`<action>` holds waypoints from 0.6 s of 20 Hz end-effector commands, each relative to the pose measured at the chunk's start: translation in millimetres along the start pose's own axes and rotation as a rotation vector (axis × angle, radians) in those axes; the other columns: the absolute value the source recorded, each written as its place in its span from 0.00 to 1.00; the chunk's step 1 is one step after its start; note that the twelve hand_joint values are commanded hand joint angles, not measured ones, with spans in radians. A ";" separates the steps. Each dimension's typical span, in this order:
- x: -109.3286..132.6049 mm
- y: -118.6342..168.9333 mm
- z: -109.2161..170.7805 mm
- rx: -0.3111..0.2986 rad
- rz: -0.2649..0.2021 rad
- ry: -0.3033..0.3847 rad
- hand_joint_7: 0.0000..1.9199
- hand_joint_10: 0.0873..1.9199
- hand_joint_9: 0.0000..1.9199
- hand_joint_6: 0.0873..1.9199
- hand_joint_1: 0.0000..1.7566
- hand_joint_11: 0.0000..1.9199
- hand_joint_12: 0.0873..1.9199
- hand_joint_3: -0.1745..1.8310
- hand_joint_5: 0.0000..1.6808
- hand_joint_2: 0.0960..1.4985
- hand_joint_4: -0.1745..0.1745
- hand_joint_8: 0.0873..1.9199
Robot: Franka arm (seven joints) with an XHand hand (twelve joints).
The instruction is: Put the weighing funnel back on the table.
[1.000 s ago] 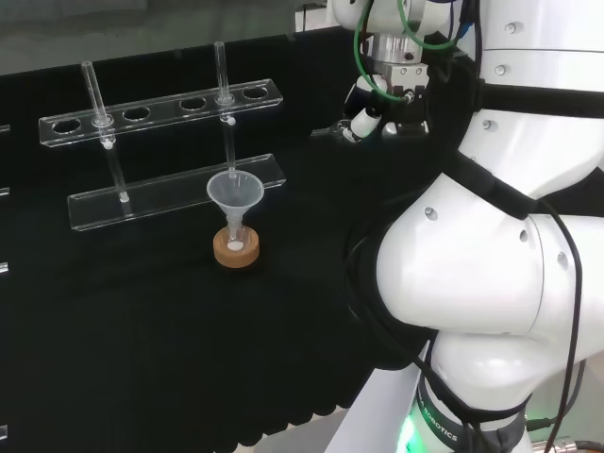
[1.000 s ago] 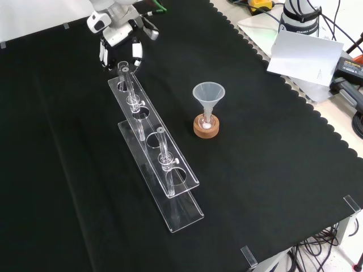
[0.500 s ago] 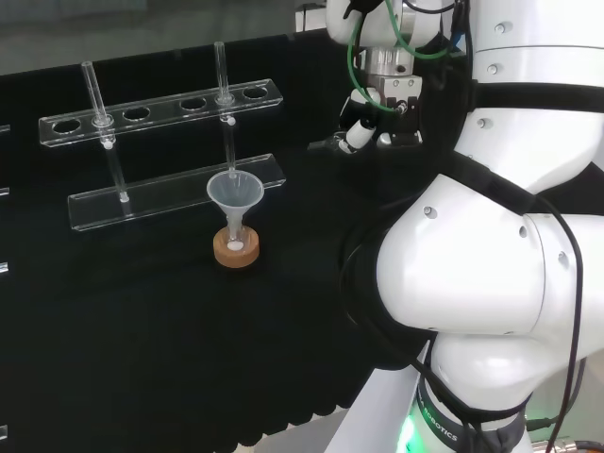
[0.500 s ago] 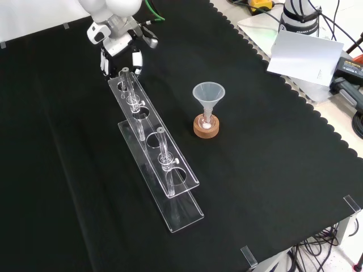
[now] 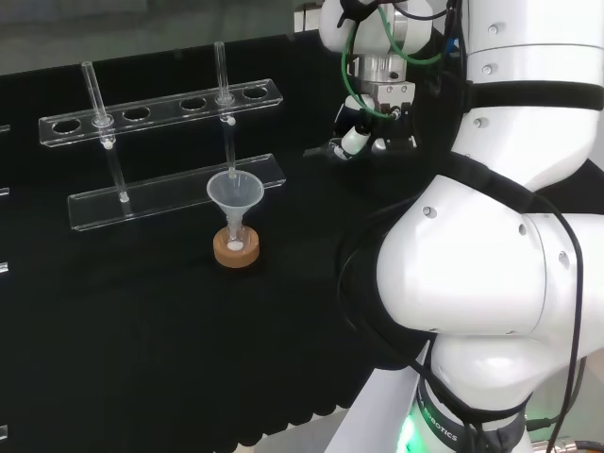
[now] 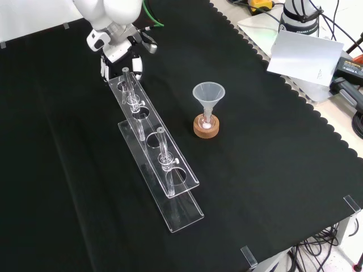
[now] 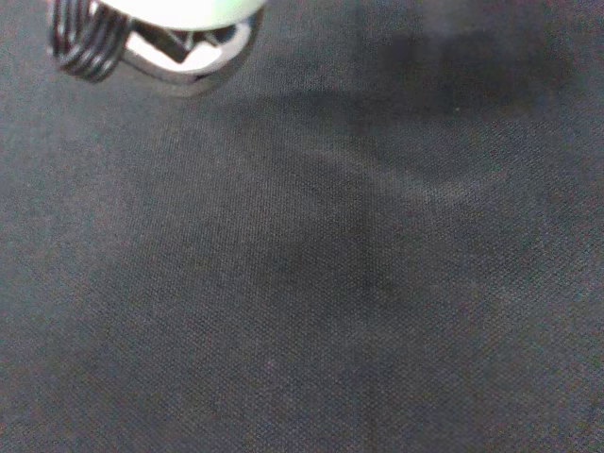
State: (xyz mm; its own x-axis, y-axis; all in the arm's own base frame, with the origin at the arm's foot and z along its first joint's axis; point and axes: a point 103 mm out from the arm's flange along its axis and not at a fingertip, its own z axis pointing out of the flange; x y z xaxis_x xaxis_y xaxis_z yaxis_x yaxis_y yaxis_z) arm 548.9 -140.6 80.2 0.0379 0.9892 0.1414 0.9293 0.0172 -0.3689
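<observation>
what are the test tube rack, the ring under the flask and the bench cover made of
Cover: black matt woven cloth; the wrist view shows its weave. Rack: clear glossy plastic by the look, perhaps acrylic; the cover shows through it. Ring: tan, matt, looks like cork.

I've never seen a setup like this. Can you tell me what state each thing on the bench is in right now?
Funnel: upright, mouth up, stem in the small flask.
Small flask: standing in the cork ring, something white at its bottom.
Rack: standing on the cloth, one tube and another tube upright in it, other holes empty.
Hand: beside the rack's upper end in the front view; grip unclear.
</observation>
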 end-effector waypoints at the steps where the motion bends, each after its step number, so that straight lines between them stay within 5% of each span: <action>1: 0.9 4.3 3.1 0.001 -0.001 -0.002 0.39 0.07 0.58 0.37 0.63 0.47 0.52 0.38 0.72 0.44 1.00 0.28; 12: 2.9 11.2 11.5 0.014 0.005 -0.023 0.39 0.07 0.58 0.36 0.63 0.47 0.52 0.38 0.72 0.44 1.00 0.28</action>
State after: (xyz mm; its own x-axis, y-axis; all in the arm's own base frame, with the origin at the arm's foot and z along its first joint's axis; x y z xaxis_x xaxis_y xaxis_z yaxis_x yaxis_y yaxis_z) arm 553.9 -137.7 71.2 0.0387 0.9907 0.1308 0.9237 0.0144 -0.3829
